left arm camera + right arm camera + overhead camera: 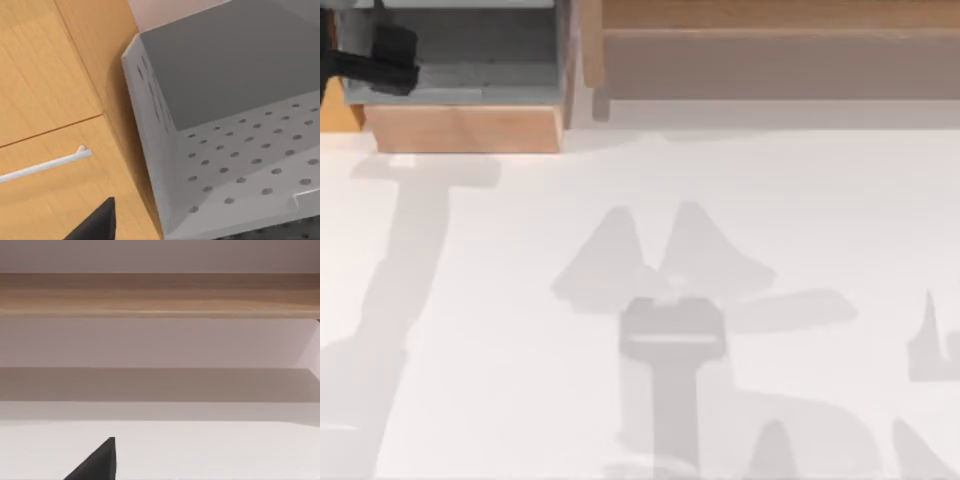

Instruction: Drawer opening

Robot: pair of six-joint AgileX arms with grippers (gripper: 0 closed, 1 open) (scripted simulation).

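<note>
At the table's far left, a drawer (470,60) stands pulled out of the wooden cabinet. It has a grey inside and a wooden front panel (465,128). My left gripper (382,58), black, hangs over the drawer's left end. The left wrist view looks into the grey perforated drawer box (240,160). Beside it are wooden panels, one carrying a white bar handle (50,162). One dark fingertip (97,225) shows at that view's edge. In the right wrist view another dark fingertip (97,462) hangs over the white table, facing the cabinet.
The wooden cabinet (770,30) runs along the far edge, with a long wooden ledge (160,295) seen in the right wrist view. The white tabletop (670,200) carries soft shadows of the arms across its middle and near side.
</note>
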